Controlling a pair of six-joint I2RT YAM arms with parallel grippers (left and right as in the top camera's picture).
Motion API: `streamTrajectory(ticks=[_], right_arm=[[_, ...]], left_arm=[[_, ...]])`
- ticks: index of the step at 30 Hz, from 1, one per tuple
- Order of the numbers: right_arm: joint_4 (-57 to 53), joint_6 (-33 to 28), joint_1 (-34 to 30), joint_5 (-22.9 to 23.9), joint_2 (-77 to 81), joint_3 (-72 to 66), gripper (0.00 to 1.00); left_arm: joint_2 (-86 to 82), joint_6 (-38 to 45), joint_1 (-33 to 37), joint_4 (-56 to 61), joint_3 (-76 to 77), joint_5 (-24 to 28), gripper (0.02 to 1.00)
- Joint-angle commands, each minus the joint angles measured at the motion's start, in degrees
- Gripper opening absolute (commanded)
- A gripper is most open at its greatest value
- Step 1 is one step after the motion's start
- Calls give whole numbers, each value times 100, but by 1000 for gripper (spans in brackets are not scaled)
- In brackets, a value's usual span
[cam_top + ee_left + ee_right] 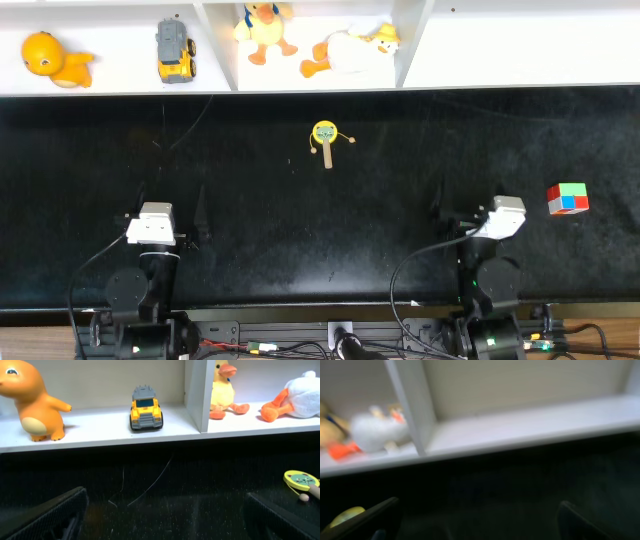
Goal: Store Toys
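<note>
Two toys lie loose on the tabletop [300, 240]: a rattle drum [325, 137] at mid-width, just short of the shelf [320, 88], and a colour cube [567, 199] far right.

Likely risks: the rattle's thin handle could twist out of a pinch, and a glancing approach could shove the cube off the tabletop edge.

Left gripper [165, 527]: well above the tabletop, level, facing the shelf, fingers spread wide, holding nothing. Right gripper [477, 530]: same pose, spread, empty, with the cube out to its right.
</note>
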Motion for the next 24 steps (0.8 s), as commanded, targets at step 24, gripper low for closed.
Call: streamTrajectory(ticks=[24], right_arm=[[-1792,4277,4319,2446,7694,4319,996]], left_arm=[[-63,66,-48,-26,-2,79,998]])
